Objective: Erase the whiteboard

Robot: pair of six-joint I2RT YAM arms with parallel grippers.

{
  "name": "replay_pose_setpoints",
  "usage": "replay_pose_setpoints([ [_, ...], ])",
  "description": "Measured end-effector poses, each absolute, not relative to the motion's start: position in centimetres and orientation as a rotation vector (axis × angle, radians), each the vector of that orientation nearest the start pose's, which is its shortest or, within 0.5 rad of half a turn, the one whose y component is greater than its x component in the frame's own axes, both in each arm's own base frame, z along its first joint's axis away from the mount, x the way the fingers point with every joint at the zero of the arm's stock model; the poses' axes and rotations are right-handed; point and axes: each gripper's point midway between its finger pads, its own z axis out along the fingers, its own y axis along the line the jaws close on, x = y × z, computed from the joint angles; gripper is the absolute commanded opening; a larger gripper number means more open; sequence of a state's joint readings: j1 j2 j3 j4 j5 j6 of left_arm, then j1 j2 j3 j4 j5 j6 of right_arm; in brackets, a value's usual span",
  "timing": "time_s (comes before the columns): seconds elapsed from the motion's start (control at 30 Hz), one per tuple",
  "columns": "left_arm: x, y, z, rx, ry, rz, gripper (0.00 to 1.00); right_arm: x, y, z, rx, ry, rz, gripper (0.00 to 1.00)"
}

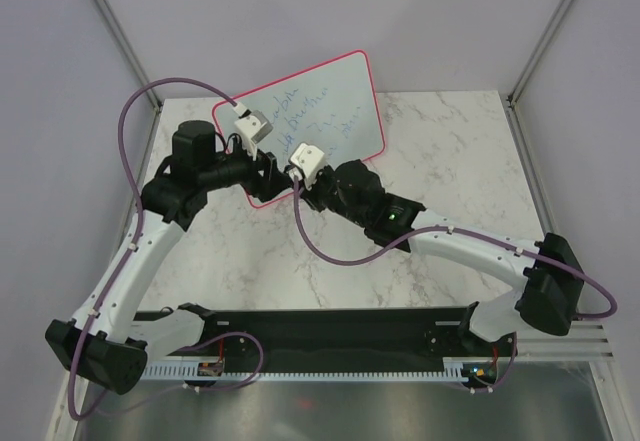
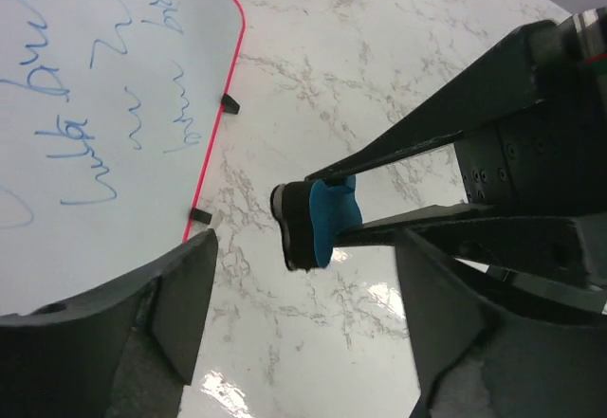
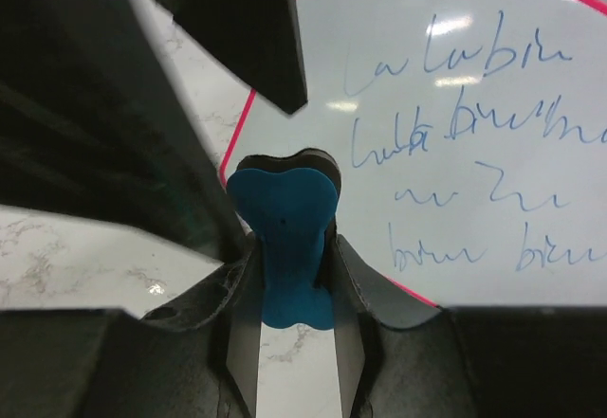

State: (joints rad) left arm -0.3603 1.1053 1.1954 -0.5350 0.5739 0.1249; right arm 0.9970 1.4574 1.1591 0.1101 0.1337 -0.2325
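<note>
Our right pincer (image 3: 287, 247) is clamped tight on a blue eraser (image 3: 285, 209) (its black pad faces away from the wrist), both fingers pressed against its narrow waist. Beyond the fingertips and off to the pincer's right sits the whiteboard (image 3: 427, 20), pink-red framed and covered in blue handwriting (image 3: 455, 134). The eraser overlaps the board's near rim, though we cannot tell whether it touches. Our left pincer (image 2: 305, 247) gapes wide with nothing in it. The board is to its left on the marble table (image 2: 379, 39), and the held eraser is just ahead.
</note>
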Motion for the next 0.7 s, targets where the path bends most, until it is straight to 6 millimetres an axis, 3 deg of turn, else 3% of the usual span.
replay_pose_setpoints([
  [0.07, 27.4, -19.8, 30.1, 0.835, 1.813, -0.716, 0.99, 29.1, 37.7, 26.4, -0.943, 1.543, 0.425, 0.0],
  [0.2, 27.0, -20.1, 29.6, 0.896, 1.792, -0.704, 0.99, 32.0, 35.6, 25.1, -0.868, 1.612, 0.411, 0.0],
  [0.3, 27.2, -19.9, 28.3, 0.99, 1.751, -0.644, 0.93, 35.4, 32.1, 24.0, -0.754, 1.685, 0.383, 0.0],
  [0.4, 27.6, -19.4, 25.1, 1.148, 1.705, -0.541, 0.86, 38.2, 28.4, 22.8, -0.645, 1.755, 0.347, 0.0],
  [0.5, 28.0, -18.9, 20.6, 1.363, 1.658, -0.405, 0.85, 39.9, 25.9, 22.1, -0.571, 1.797, 0.325, 0.0],
  [0.57, 28.4, -18.6, 17.7, 1.51, 1.64, -0.309, 0.82, 40.4, 25.0, 21.8, -0.549, 1.817, 0.326, 0.0],
  [0.7, 30.1, -18.3, 14.0, 1.71, 1.618, -0.157, 0.81, 41.1, 23.9, 21.7, -0.513, 1.834, 0.355, 0.0],
])
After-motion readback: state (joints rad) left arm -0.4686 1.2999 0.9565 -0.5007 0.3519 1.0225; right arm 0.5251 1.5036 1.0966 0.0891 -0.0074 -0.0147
